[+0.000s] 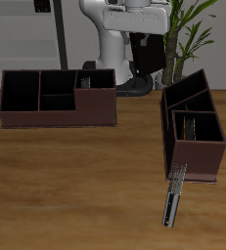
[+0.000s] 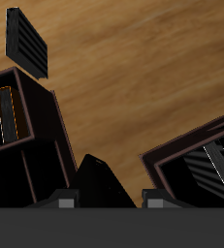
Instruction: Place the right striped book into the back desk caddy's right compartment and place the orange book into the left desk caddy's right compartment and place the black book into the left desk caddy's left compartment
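Two caddies: back desk caddy [image 1: 56, 115] frame left, left desk caddy [image 1: 198, 161] right; gripper [image 1: 144, 66] top centre, finger spacing cannot tell.

Even, soft render light — faint shadows, coarse resolution, caddy interiors black

The left desk caddy [image 1: 198, 154] is set on the bench [image 1: 75, 186]. One book [image 1: 190, 127] is stood inside it, in the compartment nearer the bench's front edge. A second book [image 1: 173, 200] is laid on the bench just before that caddy. The back desk caddy [image 1: 56, 115] is placed apart from it, farther back, and a third book [image 1: 90, 80] is held in the end section nearest it.
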